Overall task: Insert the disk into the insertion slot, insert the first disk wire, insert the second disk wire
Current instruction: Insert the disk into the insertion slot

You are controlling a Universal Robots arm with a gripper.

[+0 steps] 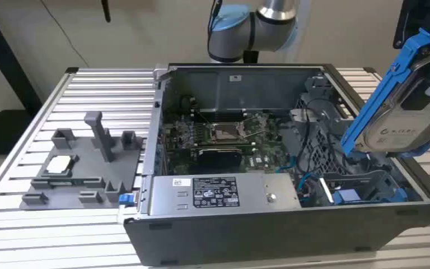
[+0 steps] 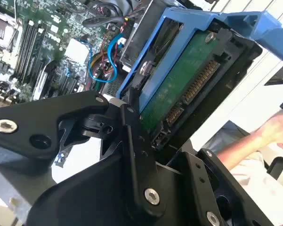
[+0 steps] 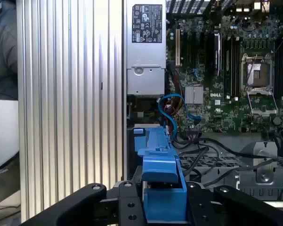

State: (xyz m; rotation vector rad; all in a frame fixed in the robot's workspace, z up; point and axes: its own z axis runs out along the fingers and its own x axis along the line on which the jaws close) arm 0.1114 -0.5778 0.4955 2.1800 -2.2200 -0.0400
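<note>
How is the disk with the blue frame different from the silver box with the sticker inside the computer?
The disk sits in a bright blue frame; the silver box has no frame. The disk is tilted up in the air above the computer case, while the silver box lies flat inside it. The disk looks thin; the silver box looks longer and thicker. Both are silver-grey with a label.

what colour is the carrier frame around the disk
Bright blue, seen best in the exterior view, where the carrier frame wraps the silver-grey disk.
</note>
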